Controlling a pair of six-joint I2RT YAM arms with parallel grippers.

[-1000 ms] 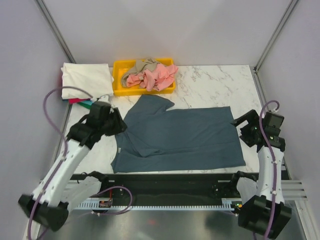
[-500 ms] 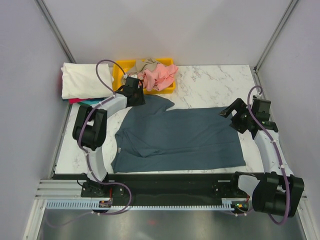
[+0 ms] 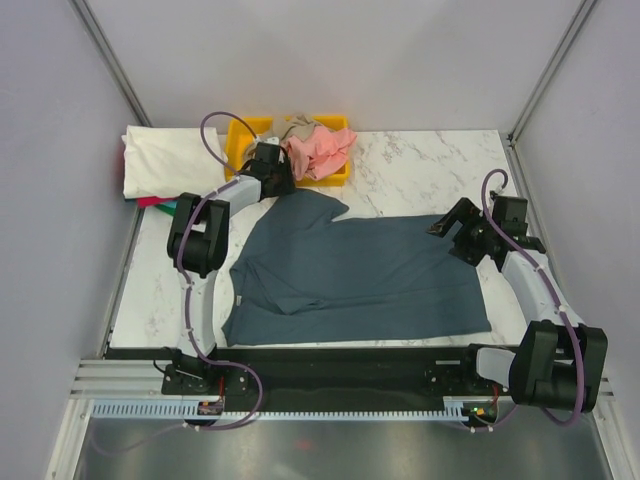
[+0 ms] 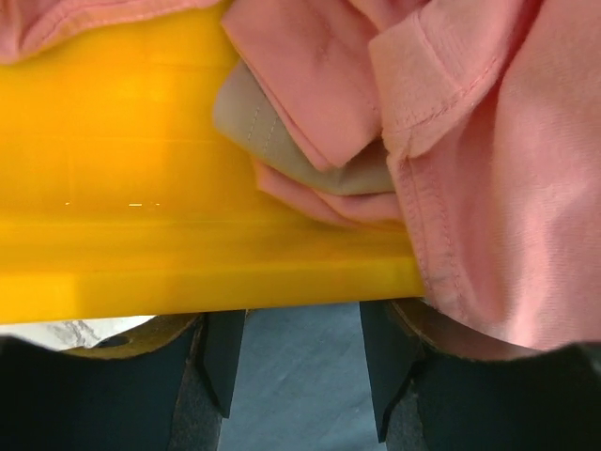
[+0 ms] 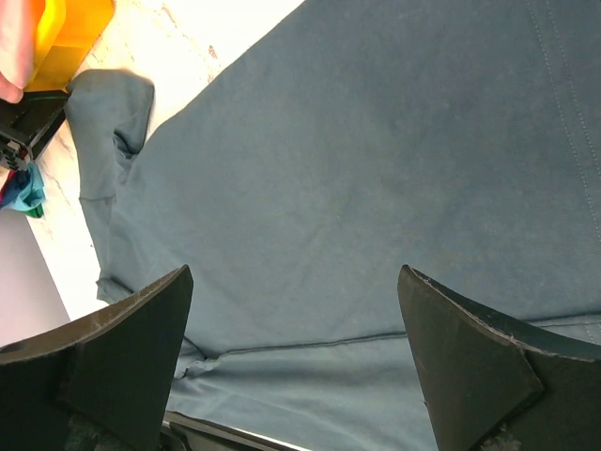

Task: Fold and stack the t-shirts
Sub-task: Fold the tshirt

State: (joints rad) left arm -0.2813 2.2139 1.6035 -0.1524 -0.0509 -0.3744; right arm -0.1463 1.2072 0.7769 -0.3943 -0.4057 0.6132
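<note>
Slate-blue shirt (image 3: 350,275) centre; salmon-pink shirt (image 3: 322,150) and tan shirt (image 4: 246,117) in far yellow bin (image 3: 243,131); cream-white shirt (image 3: 165,165) far left; white, grey-veined marble table (image 3: 420,175).

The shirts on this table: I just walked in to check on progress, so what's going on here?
A dark blue t-shirt lies spread on the table, not yet folded. The left claw, open and empty, is at the near wall of the yellow bin, beside the crumpled pink t-shirt. The right claw hovers wide open over the blue shirt's right end. A folded white t-shirt sits at the far-left corner.
</note>
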